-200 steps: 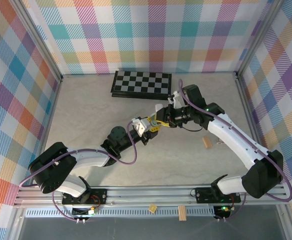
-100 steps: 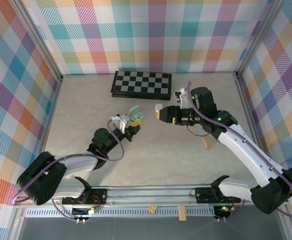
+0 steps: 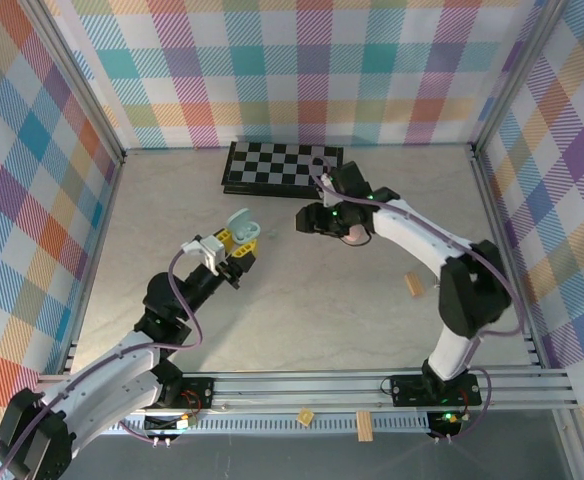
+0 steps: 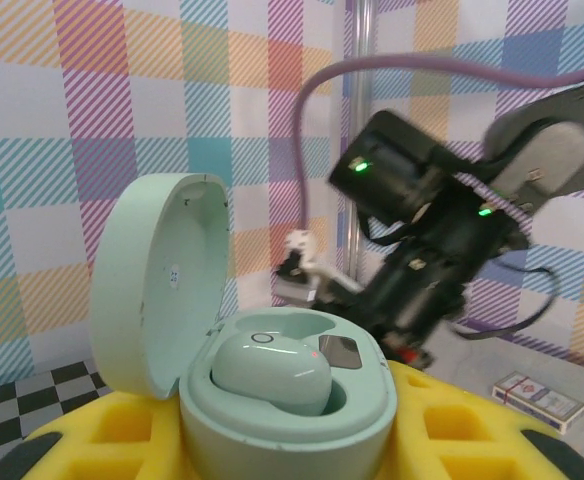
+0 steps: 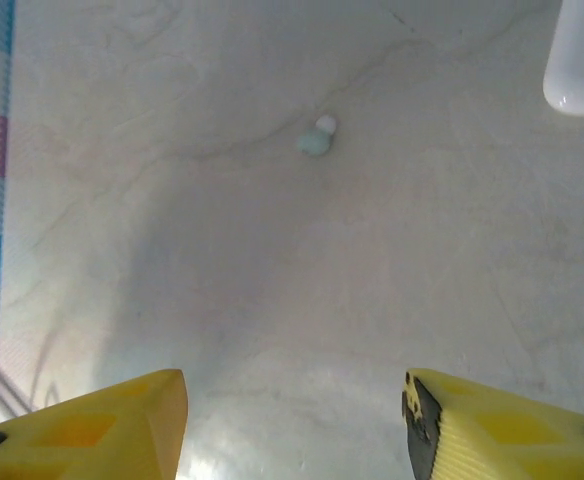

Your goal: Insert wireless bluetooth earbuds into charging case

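One open green case (image 4: 162, 280), two pale green earbuds (image 4: 272, 372) (image 5: 317, 140), one chessboard (image 3: 282, 167).

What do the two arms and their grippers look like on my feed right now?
The left arm and right arm both have white shells between black joints, each trailed by a looping purple cable. The left gripper and right gripper carry chunky yellow fingers with recessed pockets. Small green lights glow on the right arm's wrist.

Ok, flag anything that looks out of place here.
A loose earbud lies on the table, in front of the open right gripper. It looks odd because the open green case in the left gripper holds one seated earbud, while its second slot looks empty.
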Available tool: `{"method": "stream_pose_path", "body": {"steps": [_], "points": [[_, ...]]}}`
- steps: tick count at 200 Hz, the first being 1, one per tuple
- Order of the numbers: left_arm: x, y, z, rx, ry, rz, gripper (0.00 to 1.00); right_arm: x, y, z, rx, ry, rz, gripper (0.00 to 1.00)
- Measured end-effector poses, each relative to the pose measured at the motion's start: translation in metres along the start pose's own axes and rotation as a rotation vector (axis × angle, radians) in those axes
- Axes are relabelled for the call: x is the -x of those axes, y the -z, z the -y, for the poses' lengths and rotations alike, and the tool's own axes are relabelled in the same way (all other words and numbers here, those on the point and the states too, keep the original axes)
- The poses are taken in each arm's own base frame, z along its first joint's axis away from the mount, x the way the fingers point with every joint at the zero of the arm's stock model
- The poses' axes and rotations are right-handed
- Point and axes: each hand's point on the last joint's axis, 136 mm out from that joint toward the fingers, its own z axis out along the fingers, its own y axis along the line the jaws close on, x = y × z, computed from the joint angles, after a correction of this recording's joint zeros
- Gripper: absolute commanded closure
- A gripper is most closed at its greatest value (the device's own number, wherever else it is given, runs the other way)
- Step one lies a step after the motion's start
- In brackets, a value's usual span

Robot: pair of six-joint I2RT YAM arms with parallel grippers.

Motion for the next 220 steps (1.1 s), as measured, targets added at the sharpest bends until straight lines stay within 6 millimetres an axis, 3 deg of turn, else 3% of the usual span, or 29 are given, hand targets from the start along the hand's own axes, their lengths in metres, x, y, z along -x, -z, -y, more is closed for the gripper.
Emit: {"method": "stream_pose_path", "body": {"steps": [53, 90, 156, 190, 220], "points": [[-0.010, 0.006, 0.002, -0.004, 0.010, -0.055, 0.71, 0.016, -0.073, 0.005, -0.085, 0.027, -0.052, 0.50], [-0.020, 0.003, 0.002, -0.010, 0.015, -0.088, 0.71, 0.020, -0.109, 0.012, -0.168, 0.063, -0.059, 0.55], [-0.032, 0.000, 0.004, -0.022, 0.020, -0.124, 0.71, 0.026, -0.153, 0.013, -0.220, 0.080, -0.087, 0.63], [-0.032, 0.000, 0.005, -0.028, 0.021, -0.125, 0.71, 0.027, -0.164, 0.020, -0.245, 0.074, -0.102, 0.64], [-0.031, 0.000, 0.005, -0.029, 0.020, -0.120, 0.71, 0.033, -0.167, 0.019, -0.255, 0.069, -0.093, 0.70]]}}
